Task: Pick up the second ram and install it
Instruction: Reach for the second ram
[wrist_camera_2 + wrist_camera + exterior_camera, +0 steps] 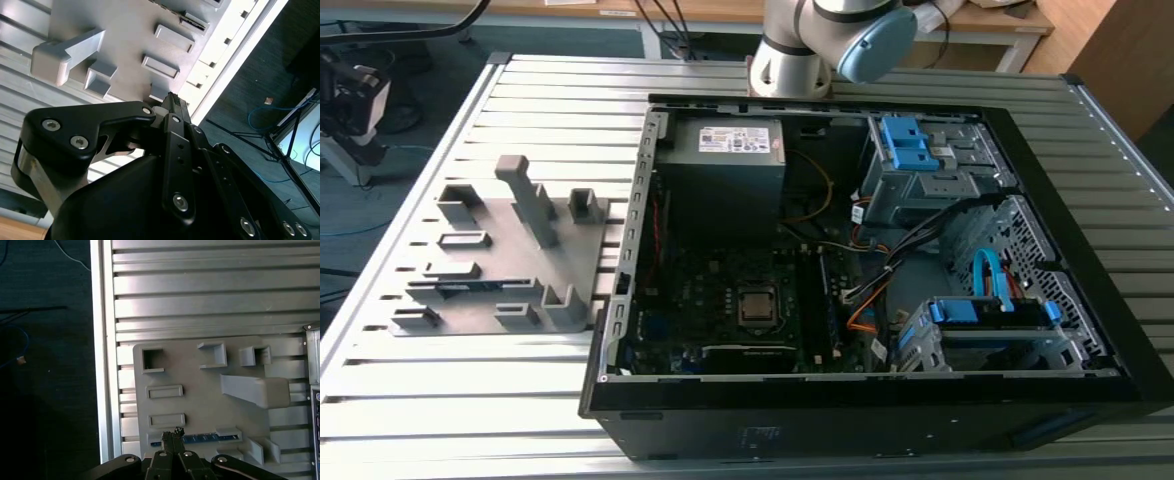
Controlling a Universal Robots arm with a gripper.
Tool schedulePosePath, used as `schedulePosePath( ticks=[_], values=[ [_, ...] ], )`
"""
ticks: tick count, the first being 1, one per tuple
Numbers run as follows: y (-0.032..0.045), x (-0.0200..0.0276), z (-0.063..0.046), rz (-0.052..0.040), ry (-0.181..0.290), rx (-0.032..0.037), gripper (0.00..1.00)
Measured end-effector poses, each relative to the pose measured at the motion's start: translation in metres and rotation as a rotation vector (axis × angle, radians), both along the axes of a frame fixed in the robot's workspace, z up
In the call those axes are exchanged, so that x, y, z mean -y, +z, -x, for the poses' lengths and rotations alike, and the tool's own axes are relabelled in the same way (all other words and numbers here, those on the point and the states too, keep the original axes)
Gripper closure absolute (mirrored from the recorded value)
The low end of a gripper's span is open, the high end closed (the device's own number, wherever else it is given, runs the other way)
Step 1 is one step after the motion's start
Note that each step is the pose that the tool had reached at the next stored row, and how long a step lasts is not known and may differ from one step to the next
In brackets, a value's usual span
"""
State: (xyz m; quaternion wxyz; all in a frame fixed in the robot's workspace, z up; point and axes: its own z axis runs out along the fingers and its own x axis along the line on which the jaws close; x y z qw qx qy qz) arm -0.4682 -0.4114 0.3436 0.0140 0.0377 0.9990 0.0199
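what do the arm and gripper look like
In the exterior view the arm is pale silver-grey, built of rounded tube joints, one closed by a light blue cap. In both wrist views the gripper is matte black: flat angular link bars pinned with silver screws, narrowing to a slim tip.

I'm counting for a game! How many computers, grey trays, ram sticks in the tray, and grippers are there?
computer: 1
tray: 1
ram: 1
gripper: 1
Total: 4
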Motion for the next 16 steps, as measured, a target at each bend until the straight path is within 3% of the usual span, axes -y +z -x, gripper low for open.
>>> schedulePosePath(
  ticks=[16],
  values=[
    [-0.0148, 0.0000, 0.000, 0.0000, 0.000, 0.0000, 0.90]
  ],
)
